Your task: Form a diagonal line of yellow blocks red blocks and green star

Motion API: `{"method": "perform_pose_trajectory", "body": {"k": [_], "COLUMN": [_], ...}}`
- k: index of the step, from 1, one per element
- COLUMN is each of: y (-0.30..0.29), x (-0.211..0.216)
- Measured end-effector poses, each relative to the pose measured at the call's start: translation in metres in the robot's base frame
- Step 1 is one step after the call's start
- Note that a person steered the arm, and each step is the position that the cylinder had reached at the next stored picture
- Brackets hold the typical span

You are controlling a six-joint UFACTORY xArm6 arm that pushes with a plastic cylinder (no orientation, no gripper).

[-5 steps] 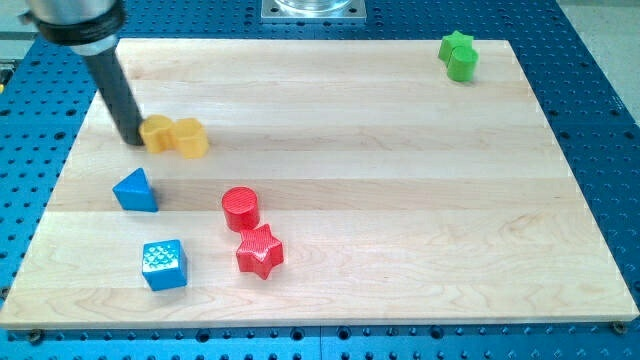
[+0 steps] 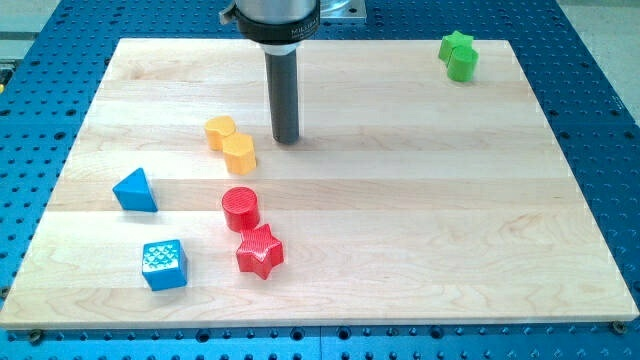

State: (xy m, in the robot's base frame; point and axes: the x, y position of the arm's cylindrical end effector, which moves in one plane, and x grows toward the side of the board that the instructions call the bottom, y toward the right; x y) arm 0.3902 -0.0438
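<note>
My tip [image 2: 287,138] rests on the board near the upper middle, a short way right of the two yellow blocks and clear of them. The upper yellow block [image 2: 220,131] and the lower yellow block [image 2: 239,153] touch and slant down to the right. Below them sits the red cylinder [image 2: 240,208], and just below that the red star [image 2: 260,251]. Yellow and red blocks form a rough slanting column. The green star [image 2: 459,55] lies far off at the view's top right corner.
A blue triangular block [image 2: 135,190] lies at the left. A blue cube [image 2: 164,265] sits at the lower left. The wooden board [image 2: 420,220] is bordered by a blue perforated table.
My tip moved from the left of the yellow blocks to their right. The two yellow blocks shifted right and turned from a side-by-side pair into a slanted one.
</note>
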Motion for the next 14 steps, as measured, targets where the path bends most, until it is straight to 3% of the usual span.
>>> {"method": "perform_pose_trajectory", "body": {"k": [2,3,5,7,8,10,11,12,13,14], "y": [-0.019,-0.025,-0.049,-0.040,0.000,0.165,0.209,0.285,0.346,0.334], "x": [0.022,-0.004,0.026,0.031,0.014,-0.016,-0.066,-0.073,-0.131,-0.155]}}
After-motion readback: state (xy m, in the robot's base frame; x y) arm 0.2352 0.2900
